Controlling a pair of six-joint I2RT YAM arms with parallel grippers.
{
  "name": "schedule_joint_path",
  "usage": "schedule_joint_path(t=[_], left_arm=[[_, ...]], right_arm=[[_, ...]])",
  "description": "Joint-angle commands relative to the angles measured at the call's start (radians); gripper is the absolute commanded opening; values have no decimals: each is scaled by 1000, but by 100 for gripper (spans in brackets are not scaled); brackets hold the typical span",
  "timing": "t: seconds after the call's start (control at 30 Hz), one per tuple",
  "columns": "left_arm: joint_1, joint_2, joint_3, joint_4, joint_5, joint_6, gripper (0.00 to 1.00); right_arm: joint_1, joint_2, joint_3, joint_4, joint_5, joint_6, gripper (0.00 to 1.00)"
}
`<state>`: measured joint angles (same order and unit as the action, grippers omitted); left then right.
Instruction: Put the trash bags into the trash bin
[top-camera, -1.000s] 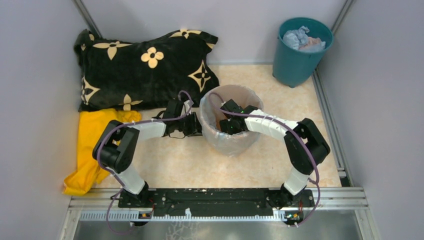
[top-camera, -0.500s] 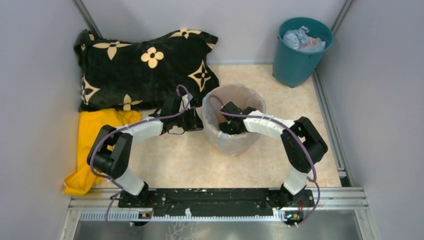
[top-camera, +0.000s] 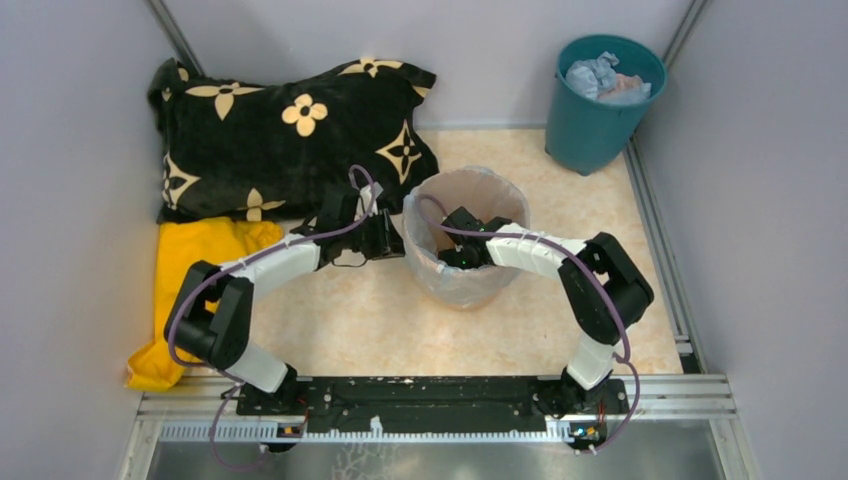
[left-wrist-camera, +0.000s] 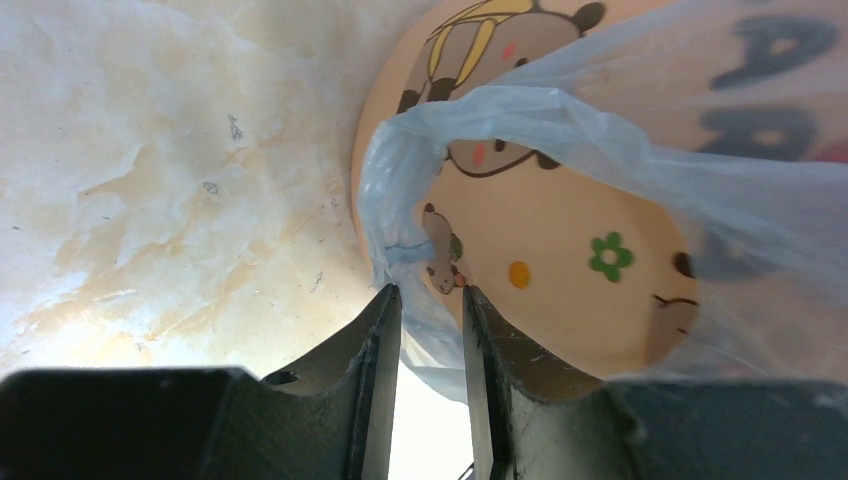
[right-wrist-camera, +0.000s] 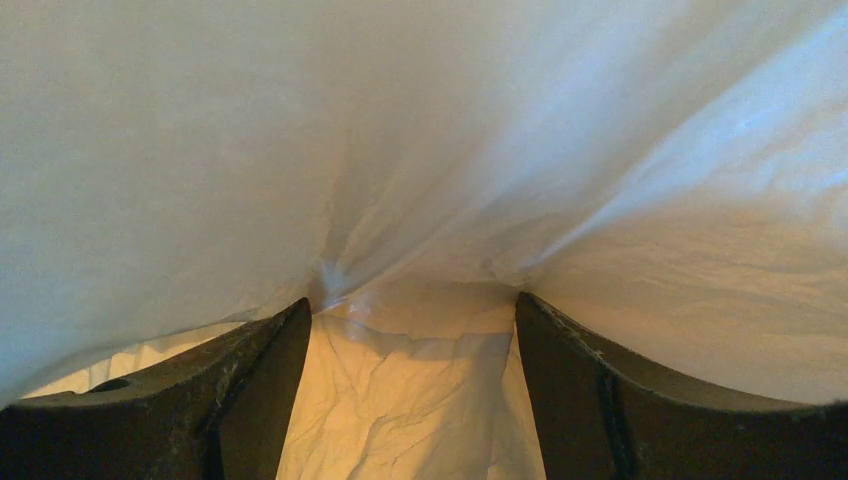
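trash bag (top-camera: 452, 287) draped over trash bin (left-wrist-camera: 520, 205), left gripper (left-wrist-camera: 425, 300) at bin's 9 o'clock part open beside bag film, right gripper (right-wrist-camera: 410, 310) inside bin, jaws apart

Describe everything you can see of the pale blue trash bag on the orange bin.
The trash bag is thin, crinkly, see-through pale blue film. It is draped over the round peach trash bin, lining the inside and hanging down the outer wall. The left gripper is part open beside a bunched edge outside the bin's left side. The right gripper, jaws open, sits inside against the film.
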<state>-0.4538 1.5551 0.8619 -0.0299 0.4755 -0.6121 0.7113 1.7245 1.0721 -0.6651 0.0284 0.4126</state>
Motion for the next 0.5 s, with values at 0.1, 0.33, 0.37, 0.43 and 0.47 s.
schedule_joint_path(t=[0.1, 0.33, 0.37, 0.43, 0.47], left_arm=[[1, -69, 38, -31, -6, 14, 36], [1, -54, 16, -18, -6, 12, 36], [1, -50, 13, -14, -6, 10, 36], [1, -38, 9, -9, -2, 9, 36], [1, -34, 8, -8, -1, 9, 36]], right_arm=[[4, 15, -27, 26, -24, 5, 75], [5, -67, 33, -25, -20, 11, 77], [4, -79, 52, -43, -14, 9, 77], [4, -105, 92, -80, 0, 6, 77], [4, -119, 111, -95, 6, 6, 77]])
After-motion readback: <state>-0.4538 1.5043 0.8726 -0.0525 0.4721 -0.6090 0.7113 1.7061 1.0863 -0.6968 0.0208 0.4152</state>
